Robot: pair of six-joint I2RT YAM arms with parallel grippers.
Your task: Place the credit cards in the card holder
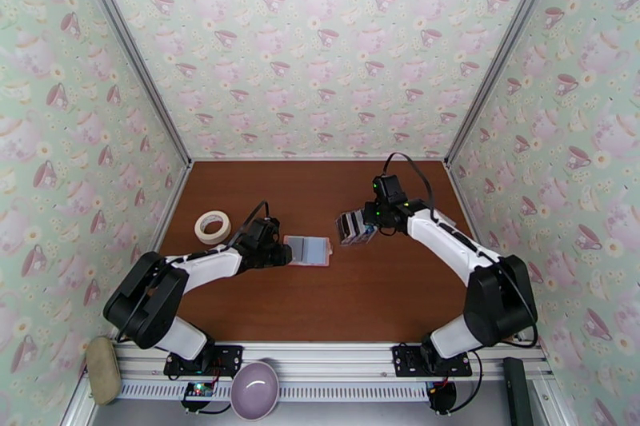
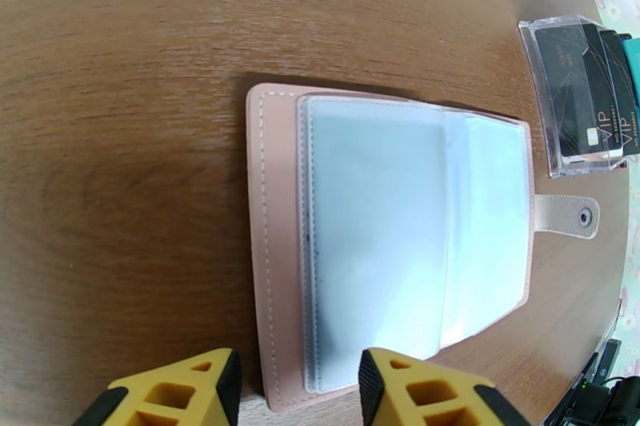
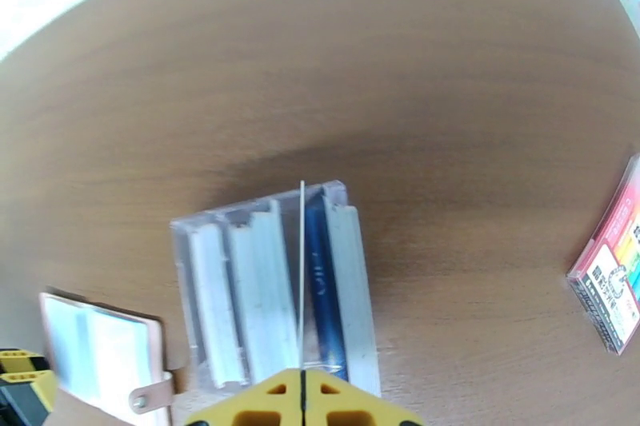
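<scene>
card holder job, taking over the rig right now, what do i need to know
Left gripper: open, fingers either side of the near edge of the card holder; contact can't be told.
Right gripper: shut on a card, seen edge-on, standing in the clear stand.
Holder lies open and flat on the table, its clear sleeves looking empty. The other credit cards sit in the stand just beyond it.
Done: holder opened, first card gripped.
Left: lift that card out, slide it into a sleeve, then repeat for the others.
</scene>
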